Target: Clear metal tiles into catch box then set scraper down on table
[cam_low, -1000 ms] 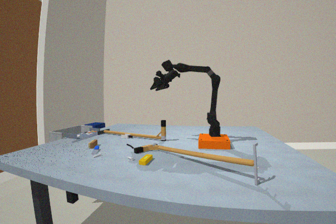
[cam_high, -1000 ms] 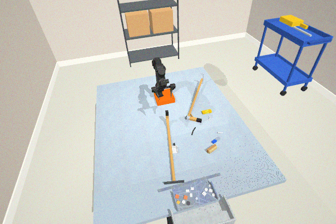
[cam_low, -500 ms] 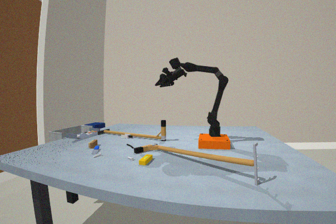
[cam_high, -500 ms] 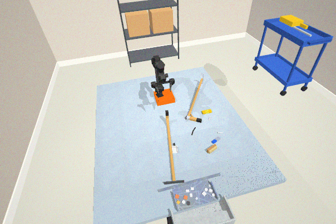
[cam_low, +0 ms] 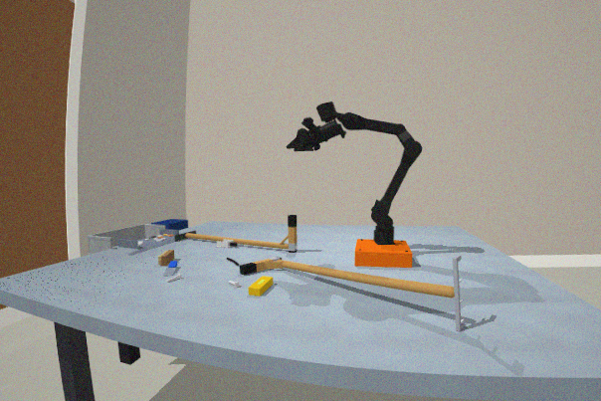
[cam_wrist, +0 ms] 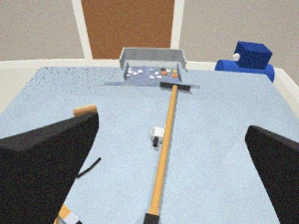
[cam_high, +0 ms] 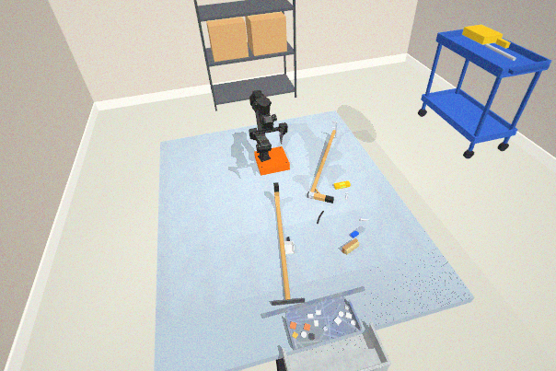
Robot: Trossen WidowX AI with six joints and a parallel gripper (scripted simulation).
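From where I stand, the gripper [cam_high: 270, 141] [cam_low: 294, 147] [cam_wrist: 173, 126] is up in the air over the table [cam_high: 207, 252] [cam_low: 199, 317] [cam_wrist: 224, 109], its jaws spread practically as wide as they go, with nothing between them. The long scraper [cam_high: 281, 248] [cam_low: 249, 242] [cam_wrist: 164, 148] lies below on the tabletop, its black grip standing upright at the robot's end and its dark blade just beside the steel plate [cam_high: 322, 340] at the far end. White and orange tiles [cam_high: 338, 320] [cam_wrist: 140, 72], with a yellow one and a dark one, still dot that plate; the catch box [cam_high: 379, 351] [cam_low: 119, 235] [cam_wrist: 151, 54] sits right behind it, and I can't tell whether any tiles are inside. Over to one side there's a second wooden-handled tool [cam_high: 324, 160] [cam_low: 368, 279], with a pronged metal end. Near its black grip lies a yellow block [cam_high: 341, 185] [cam_low: 261, 286] bearing a pale mark on top, too small for me to read. Farther along is a wooden block [cam_high: 351, 247] [cam_low: 166, 258] [cam_wrist: 85, 110], and a white piece [cam_high: 289, 248] [cam_wrist: 157, 132] with a black end lies right beside the scraper's handle.
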